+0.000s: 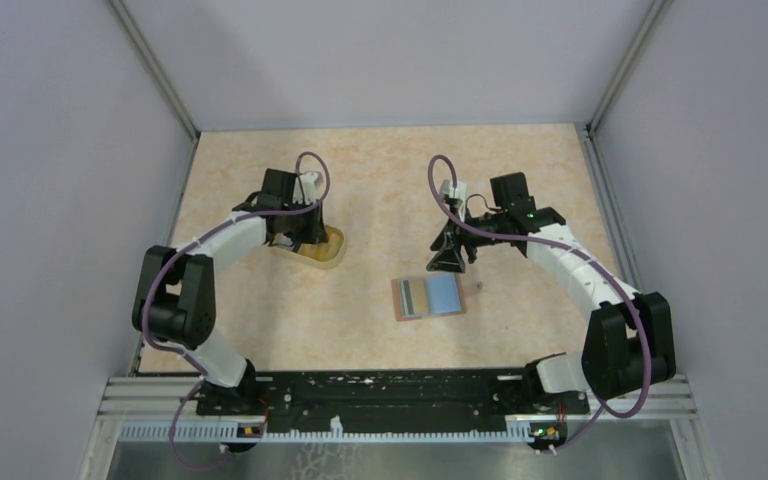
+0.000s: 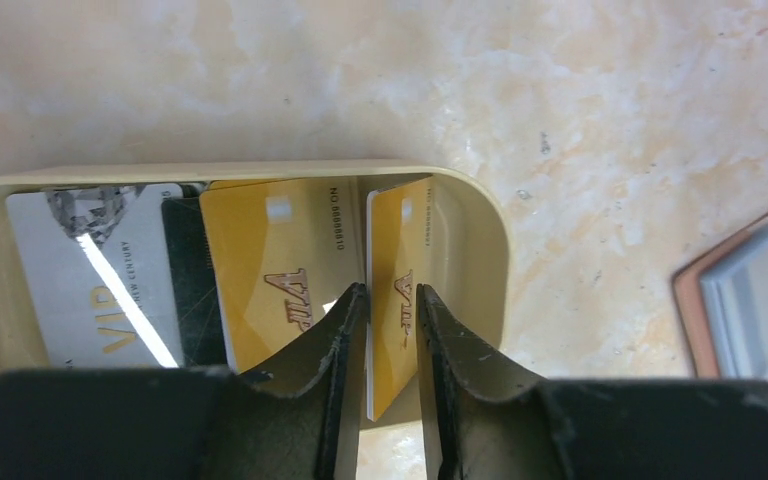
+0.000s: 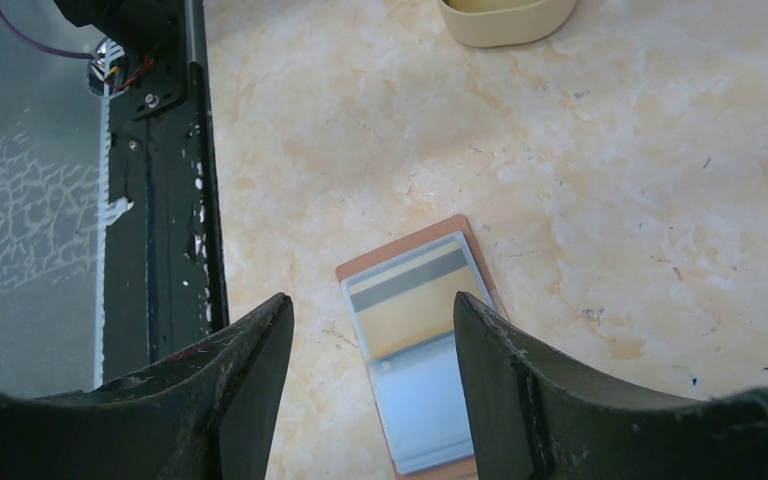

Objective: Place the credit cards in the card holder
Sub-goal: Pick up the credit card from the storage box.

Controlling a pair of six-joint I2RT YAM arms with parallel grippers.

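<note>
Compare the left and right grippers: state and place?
Left gripper is part open around a gold card standing on edge in the cup; right gripper is open, holding nothing. Left gripper reaches into the cup; right gripper hangs above the table by the open card holder. Both are black and point downward.

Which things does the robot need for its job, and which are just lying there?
For the job: yellow card between the left claw's fingers; second yellow card; white card; card holder; right claw, open above it.
Just there: cup the cards stand in; black rail.
</note>
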